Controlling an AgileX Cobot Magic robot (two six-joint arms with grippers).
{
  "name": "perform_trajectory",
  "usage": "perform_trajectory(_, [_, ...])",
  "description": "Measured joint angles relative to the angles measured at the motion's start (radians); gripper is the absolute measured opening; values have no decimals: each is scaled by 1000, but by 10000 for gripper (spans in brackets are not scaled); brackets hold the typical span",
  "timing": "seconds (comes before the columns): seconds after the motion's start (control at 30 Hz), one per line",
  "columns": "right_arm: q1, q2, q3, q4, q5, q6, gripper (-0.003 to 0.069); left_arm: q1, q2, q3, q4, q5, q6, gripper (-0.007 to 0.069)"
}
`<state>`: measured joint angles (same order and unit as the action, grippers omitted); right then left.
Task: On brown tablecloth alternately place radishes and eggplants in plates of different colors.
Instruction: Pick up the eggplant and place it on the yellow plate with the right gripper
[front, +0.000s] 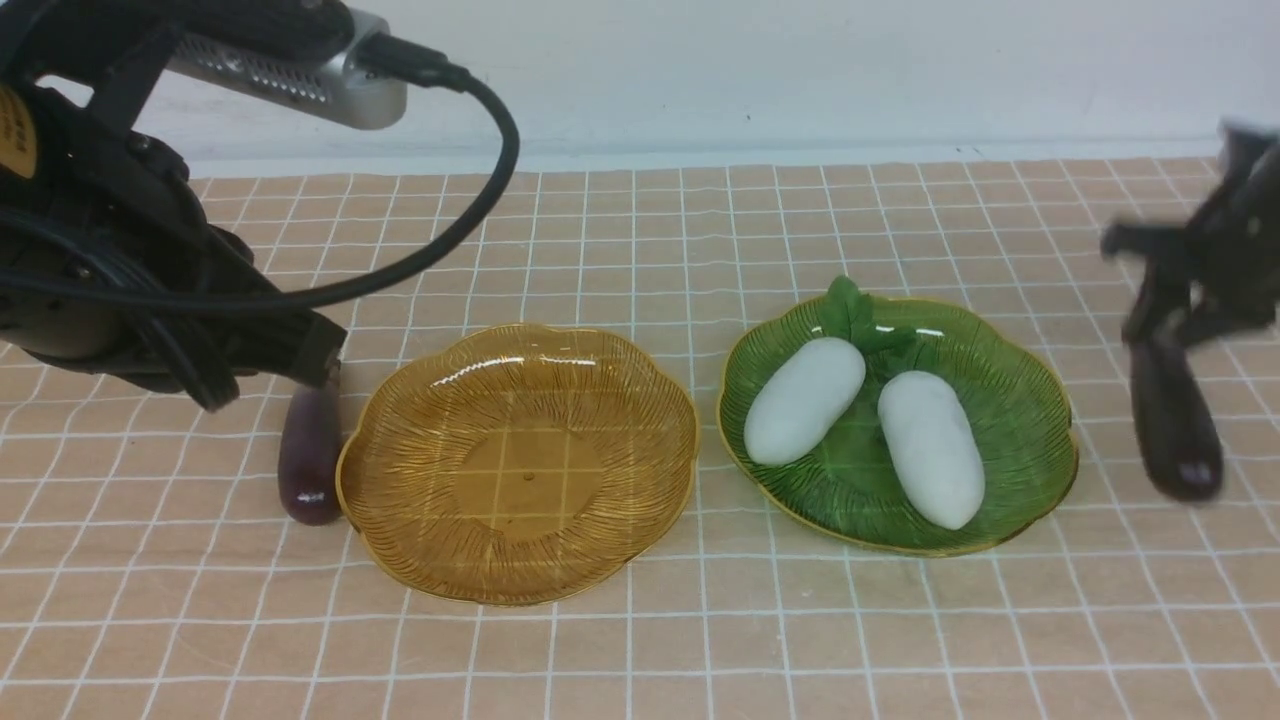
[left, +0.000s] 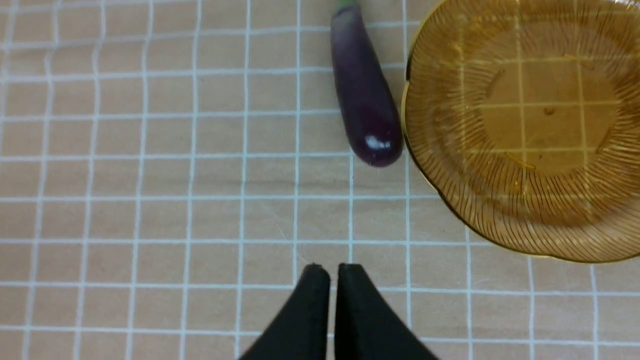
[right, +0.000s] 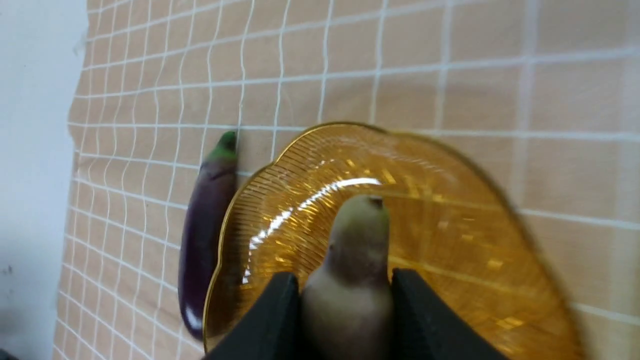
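Observation:
On the brown tablecloth (front: 700, 230) stand an empty amber plate (front: 517, 463) and, to its right, a green plate (front: 1010, 400). The green plate holds two white radishes (front: 805, 400) (front: 932, 448) side by side. One purple eggplant (front: 310, 460) lies on the cloth against the amber plate's left rim. My left gripper (front: 325, 365) hovers high above the cloth, shut and empty (left: 332, 270). Right of the green plate, my right gripper (front: 1160, 335) is shut on the stem end of a second eggplant (front: 1175, 425), which hangs above the cloth. The right wrist view shows this eggplant (right: 357, 250) between the fingers (right: 277, 305).
A white wall borders the cloth along the far edge. The left arm's cable (front: 480, 200) loops over the back left of the cloth. In the right wrist view the amber plate (right: 450, 240) and the lying eggplant (right: 205, 235) show beyond the held one.

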<state>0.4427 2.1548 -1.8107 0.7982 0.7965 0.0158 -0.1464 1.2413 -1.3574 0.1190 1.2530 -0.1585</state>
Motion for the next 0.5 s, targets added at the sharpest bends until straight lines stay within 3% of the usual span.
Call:
perform_trajectory(0.13, [27,72,0,50,-48,-2,219,58,46,0,-76,0,48,7])
perform_trajectory(0.2, [31,100,0,68,-66,-4,253,73,70,0,-108,0,65,7])
perform_trajectory(0.5, [31,104,0,82,-27,-16,513,87,170,0,-183,-5,109,7])
